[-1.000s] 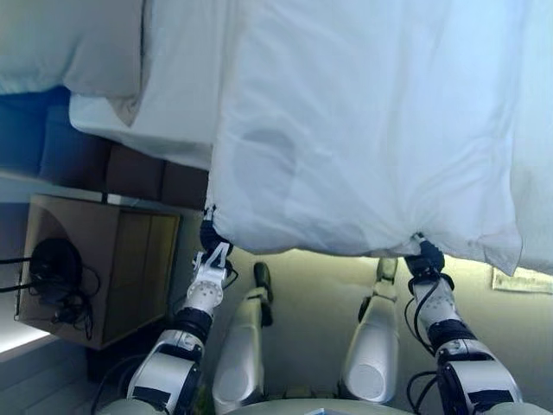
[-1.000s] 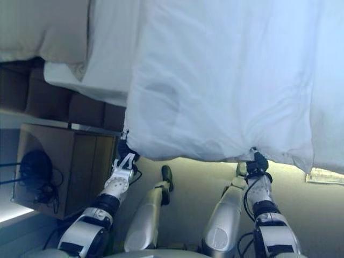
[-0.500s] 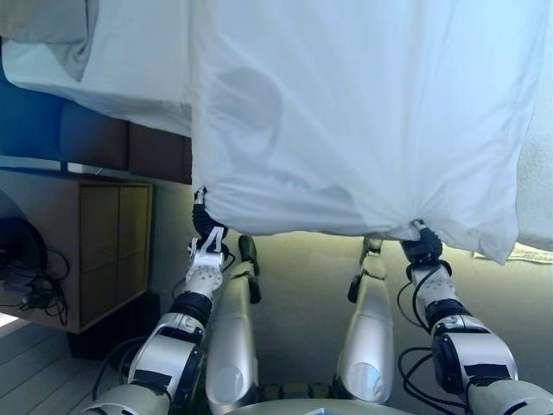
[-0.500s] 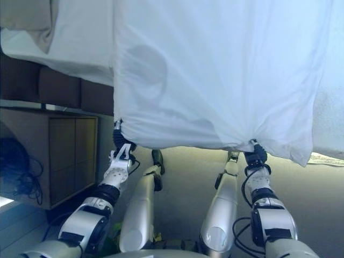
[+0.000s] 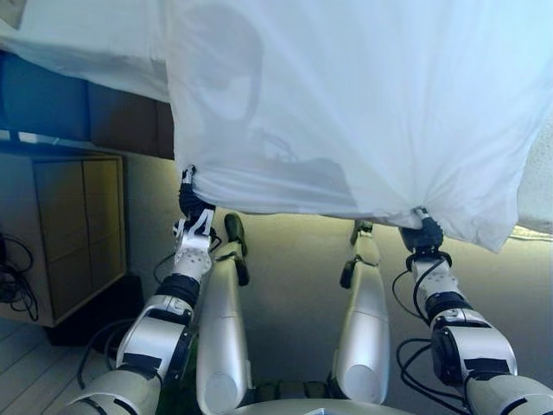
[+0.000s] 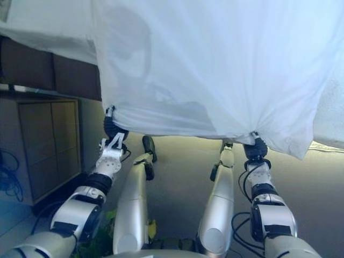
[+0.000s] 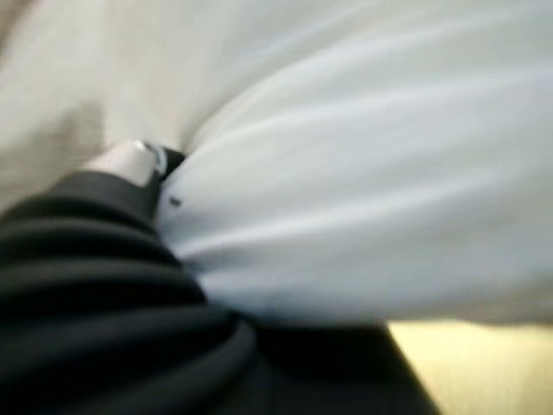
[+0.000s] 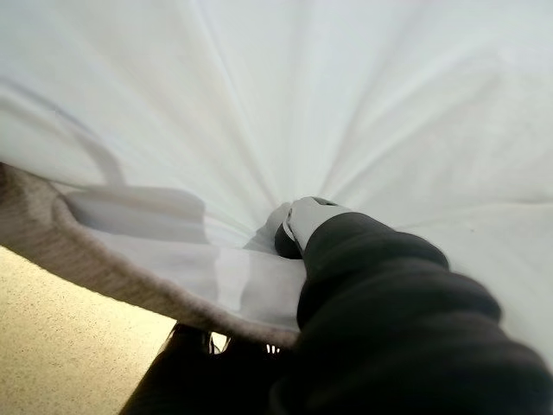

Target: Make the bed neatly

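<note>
A big white duvet point(image 5: 363, 95) hangs in front of me and fills most of both eye views. My left hand point(image 5: 192, 206) is shut on its lower edge at the left corner. My right hand point(image 5: 425, 235) is shut on the lower edge towards the right. The edge is stretched almost level between the two hands. In the left wrist view the white cloth point(image 7: 363, 190) bunches over the dark cover. In the right wrist view folds of the duvet point(image 8: 259, 104) fan out from my grip. The bed's white sheet point(image 5: 86, 52) shows at upper left.
A dark headboard point(image 5: 78, 112) runs behind the bed at left. A wooden bedside cabinet point(image 5: 60, 233) stands at left with dark cables point(image 5: 13, 281) beside it. A beige carpet floor point(image 5: 294, 285) lies below the duvet. A strip of textured white cloth point(image 5: 540, 181) hangs at far right.
The view has swung towards the floor, so the pillow slid up and out of view and the headboard slid higher. Both hands keep hold of the duvet edge, which now looks closer and higher.
</note>
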You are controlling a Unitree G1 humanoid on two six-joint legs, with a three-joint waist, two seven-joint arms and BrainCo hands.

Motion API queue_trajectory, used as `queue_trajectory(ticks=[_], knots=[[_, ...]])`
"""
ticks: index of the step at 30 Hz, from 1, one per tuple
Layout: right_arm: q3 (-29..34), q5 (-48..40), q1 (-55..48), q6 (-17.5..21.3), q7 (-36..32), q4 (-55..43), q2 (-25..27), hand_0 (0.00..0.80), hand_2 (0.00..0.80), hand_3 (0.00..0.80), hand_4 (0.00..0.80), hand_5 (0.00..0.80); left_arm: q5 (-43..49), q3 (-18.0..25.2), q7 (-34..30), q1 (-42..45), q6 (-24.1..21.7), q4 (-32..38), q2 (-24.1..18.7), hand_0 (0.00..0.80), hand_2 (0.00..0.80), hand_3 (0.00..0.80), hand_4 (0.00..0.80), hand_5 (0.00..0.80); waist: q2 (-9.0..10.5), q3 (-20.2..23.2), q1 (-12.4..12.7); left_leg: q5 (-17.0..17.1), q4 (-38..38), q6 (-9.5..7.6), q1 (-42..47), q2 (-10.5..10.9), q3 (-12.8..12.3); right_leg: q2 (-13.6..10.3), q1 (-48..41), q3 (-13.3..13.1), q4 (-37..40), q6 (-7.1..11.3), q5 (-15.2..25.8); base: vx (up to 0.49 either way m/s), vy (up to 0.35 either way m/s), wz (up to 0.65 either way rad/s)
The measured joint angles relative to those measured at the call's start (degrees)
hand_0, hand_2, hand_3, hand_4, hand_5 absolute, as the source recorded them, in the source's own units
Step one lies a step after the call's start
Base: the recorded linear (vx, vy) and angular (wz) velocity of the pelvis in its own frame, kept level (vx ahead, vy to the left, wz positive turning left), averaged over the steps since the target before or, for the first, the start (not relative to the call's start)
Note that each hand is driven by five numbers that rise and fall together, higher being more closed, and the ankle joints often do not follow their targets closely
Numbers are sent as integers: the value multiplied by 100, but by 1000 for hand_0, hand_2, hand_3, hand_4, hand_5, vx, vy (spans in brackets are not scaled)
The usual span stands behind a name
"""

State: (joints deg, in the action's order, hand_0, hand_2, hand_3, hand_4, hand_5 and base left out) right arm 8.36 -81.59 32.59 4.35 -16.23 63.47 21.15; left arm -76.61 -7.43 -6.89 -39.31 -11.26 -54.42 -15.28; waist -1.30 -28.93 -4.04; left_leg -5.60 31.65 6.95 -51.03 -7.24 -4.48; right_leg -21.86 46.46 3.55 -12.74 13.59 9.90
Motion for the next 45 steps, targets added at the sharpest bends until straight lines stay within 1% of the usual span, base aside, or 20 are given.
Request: queue_trajectory(ticks=[1,2,3,4,6,8,10,12,15,18,20,22,25,28,30,32,34,37,42,45], knots=[[-1,-8,0,-81,8,2,11,800,800,800,800,800,105,5,46,-66,89,-107,-63,800,800,800,800,800,10,6,-8,-16,11,5,1,-9,-3,6,-1,-3,1,0,0,15,19,-7],[-6,-9,3,-237,9,2,37,107,107,107,107,107,154,18,62,-111,236,-172,-158,800,800,800,800,800,19,10,-15,-26,11,12,2,-39,-10,29,0,-3,5,1,0,15,-6,-7],[-5,-12,3,-304,24,7,57,0,0,0,0,0,151,33,62,-133,322,-204,-189,414,414,414,414,414,20,10,-9,-29,9,18,6,-55,-10,40,0,0,5,3,1,10,-19,-8],[-7,-12,6,-403,72,62,92,0,0,0,0,0,147,67,62,-155,437,-265,-225,0,0,0,0,0,22,11,0,-34,2,25,20,-75,-16,58,-2,0,5,12,6,6,-39,-8],[-24,-11,6,-606,227,323,188,0,0,0,0,0,131,205,49,-165,670,-595,-288,0,0,0,0,0,23,10,-9,-33,-14,29,70,-103,-29,82,-14,-10,3,7,3,2,-62,-9],[-25,-12,6,-651,459,637,287,0,0,0,0,0,135,261,75,-159,720,-769,-323,0,0,0,0,0,31,6,1,-32,-40,31,109,-113,-35,84,-28,-20,0,6,2,14,-99,-5],[-22,-71,-32,-683,865,1109,451,0,0,0,0,0,155,408,250,-139,725,-954,-378,0,0,0,0,0,38,2,15,-24,-79,41,195,-123,-30,89,-107,-4,0,-1,-2,20,-79,1],[5,-191,-151,-696,1201,1370,603,0,0,0,0,0,156,427,467,-78,748,-1061,-498,0,0,0,0,0,46,-2,28,-4,-129,47,334,-123,-25,89,-243,17,14,-10,-7,11,-13,2],[51,-356,-346,-739,1619,1560,885,0,0,0,0,0,218,545,798,88,876,-1158,-690,0,0,0,0,0,46,-2,37,19,-270,49,578,-103,-36,81,-473,30,126,-41,-4,0,0,0],[55,-635,-441,-842,1981,1655,1039,0,0,0,0,0,388,661,1160,199,969,-1349,-913,0,0,0,0,0,30,-2,48,61,-409,43,794,-89,-27,74,-688,87,227,-60,20,10,7,2],[111,-923,-476,-932,2147,1664,1118,0,0,0,0,0,366,672,1201,272,990,-1425,-1018,0,0,0,0,0,-27,-21,90,122,-475,75,927,-78,-26,61,-835,140,295,-64,29,36,23,7],[150,-1041,-486,-985,2148,1670,1170,0,0,0,0,0,190,839,1103,353,1028,-1411,-1036,0,0,0,0,0,-82,-30,181,146,-543,71,1068,-60,-38,39,-954,157,314,-65,28,23,-2,5],[217,-1022,-446,-912,1864,1520,1152,0,0,0,0,0,-306,916,578,622,974,-906,-960,0,0,0,0,0,-238,-42,261,201,-710,58,1298,-22,-27,-22,-1200,233,395,-56,32,1,-82,11],[239,-949,-443,-583,1528,1090,1043,0,0,0,0,0,-828,886,-107,1050,740,385,-560,0,0,0,0,0,-404,-39,409,295,-906,78,1464,48,-6,-44,-1379,324,484,-51,35,-4,-95,10],[302,-887,-379,-347,1338,714,939,0,0,0,0,0,-1156,875,-644,1257,663,1013,-377,0,0,0,0,0,-428,-42,506,339,-990,89,1535,48,-2,-37,-1420,345,485,-52,35,1,-81,6],[366,-777,-358,-83,1237,382,789,0,0,0,0,0,-1402,859,-1292,1466,646,1552,-135,0,0,0,0,0,-430,-40,510,352,-1014,91,1585,54,6,-40,-1471,363,485,-52,35,-25,-69,4],[406,-664,-327,130,1223,178,655,0,0,0,0,0,-1545,859,-1827,1489,645,1725,117,0,0,0,0,0,-430,-40,528,357,-1015,87,1595,58,29,-43,-1506,391,485,-56,33,-17,-50,5],[415,-558,-287,227,1220,231,560,0,0,0,0,0,-1774,785,-2288,1429,765,1719,345,0,0,0,0,0,-427,-40,508,361,-1000,84,1567,59,75,-42,-1529,444,485,-62,29,7,-3,6],[426,-558,-228,280,1166,575,554,0,0,0,0,0,-2534,742,-2934,1126,1301,1497,534,0,0,0,0,0,-380,-39,489,352,-902,66,1247,55,156,-23,-1306,499,482,-78,45,13,6,5],[425,-563,-186,284,988,674,421,0,0,0,0,0,-2721,653,-3326,906,1459,1401,669,0,0,0,0,0,-206,-49,466,352,-717,84,846,28,188,17,-980,488,462,-89,94,-3,31,-1]])
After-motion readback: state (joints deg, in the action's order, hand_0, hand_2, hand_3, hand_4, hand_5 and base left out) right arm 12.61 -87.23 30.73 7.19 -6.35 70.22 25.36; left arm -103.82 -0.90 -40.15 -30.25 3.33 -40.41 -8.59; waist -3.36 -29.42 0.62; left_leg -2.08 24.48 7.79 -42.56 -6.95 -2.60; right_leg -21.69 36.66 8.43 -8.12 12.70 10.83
